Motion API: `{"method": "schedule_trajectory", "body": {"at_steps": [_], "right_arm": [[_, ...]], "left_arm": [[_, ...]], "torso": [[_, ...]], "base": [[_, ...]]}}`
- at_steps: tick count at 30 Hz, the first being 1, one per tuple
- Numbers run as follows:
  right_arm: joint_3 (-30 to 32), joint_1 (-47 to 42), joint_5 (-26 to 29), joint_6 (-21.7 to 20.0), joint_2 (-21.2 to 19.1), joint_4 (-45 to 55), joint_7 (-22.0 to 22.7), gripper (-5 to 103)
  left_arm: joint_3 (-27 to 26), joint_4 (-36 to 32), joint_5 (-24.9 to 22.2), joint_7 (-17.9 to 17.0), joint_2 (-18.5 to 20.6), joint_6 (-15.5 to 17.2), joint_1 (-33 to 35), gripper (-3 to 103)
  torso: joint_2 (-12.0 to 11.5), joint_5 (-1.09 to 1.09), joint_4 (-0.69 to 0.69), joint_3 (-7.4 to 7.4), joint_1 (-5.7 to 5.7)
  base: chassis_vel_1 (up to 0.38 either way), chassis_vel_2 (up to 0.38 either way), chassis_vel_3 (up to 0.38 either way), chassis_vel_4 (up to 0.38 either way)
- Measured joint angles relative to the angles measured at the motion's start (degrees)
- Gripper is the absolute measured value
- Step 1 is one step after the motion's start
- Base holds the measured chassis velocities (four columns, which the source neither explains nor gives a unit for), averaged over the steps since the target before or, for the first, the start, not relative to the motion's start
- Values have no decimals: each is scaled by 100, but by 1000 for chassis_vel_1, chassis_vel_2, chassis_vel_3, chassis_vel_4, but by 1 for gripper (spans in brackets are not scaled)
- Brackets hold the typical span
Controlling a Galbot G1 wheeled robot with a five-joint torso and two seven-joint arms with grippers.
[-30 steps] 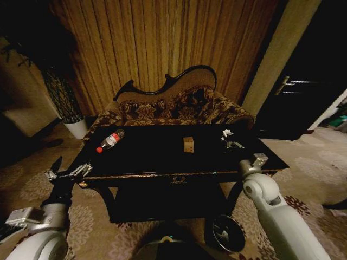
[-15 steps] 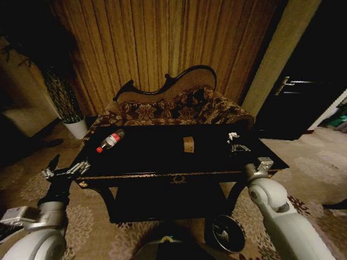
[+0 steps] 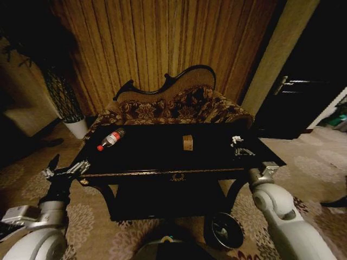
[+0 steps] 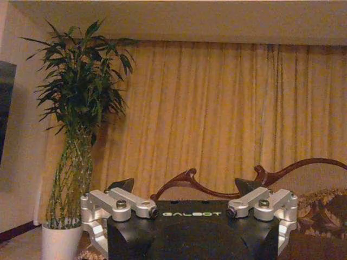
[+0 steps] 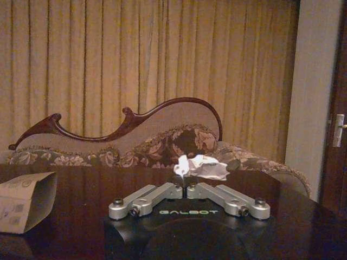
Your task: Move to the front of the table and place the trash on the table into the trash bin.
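Note:
On the black table (image 3: 152, 156), a clear bottle with a red label (image 3: 110, 139) lies at the left and a small tan box (image 3: 187, 142) stands in the middle. The box's side (image 5: 24, 201) is also in the right wrist view. My right gripper (image 3: 242, 150) is above the table's right end, shut on the crumpled white wrapper (image 3: 235, 140). In the right wrist view the wrapper (image 5: 199, 167) sits right at the closed fingertips of that gripper (image 5: 186, 183). My left gripper (image 3: 65, 170) hangs open off the table's left front corner. The dark trash bin (image 3: 222, 232) stands on the floor below the table's front right.
A floral sofa (image 3: 173, 108) with a curved dark frame stands behind the table, with curtains beyond it. A tall plant in a white pot (image 3: 76, 127) is at the back left. A dark door (image 3: 303, 86) is on the right. Patterned carpet surrounds the table.
My right gripper has moved rightward and toward the table's near edge, carrying the wrapper with it. The left gripper has shifted slightly. Bottle and box have stayed put.

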Motion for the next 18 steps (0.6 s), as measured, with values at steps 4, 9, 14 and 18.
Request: {"method": "schedule_trajectory", "body": {"at_steps": [4,9,14,18], "right_arm": [[8,-45,-39,0,35,6,-1,0],[6,-61,-62,0,68,7,-1,0],[-3,-61,-70,9,85,-26,-1,0],[-7,-55,-70,17,89,-52,-1,0]], "left_arm": [[-32,0,-2,-1,10,3,2,100],[-41,0,-3,-1,13,3,23,100],[-21,0,-2,-1,7,5,36,100],[-9,0,-1,-1,12,18,38,100]], "torso": [[0,0,0,0,0],[0,0,0,0,0],[0,0,0,0,0],[0,0,-1,0,0]], "base": [[68,-65,-71,69],[91,-89,-108,102],[132,-117,-131,122],[152,-153,-149,145]]}}
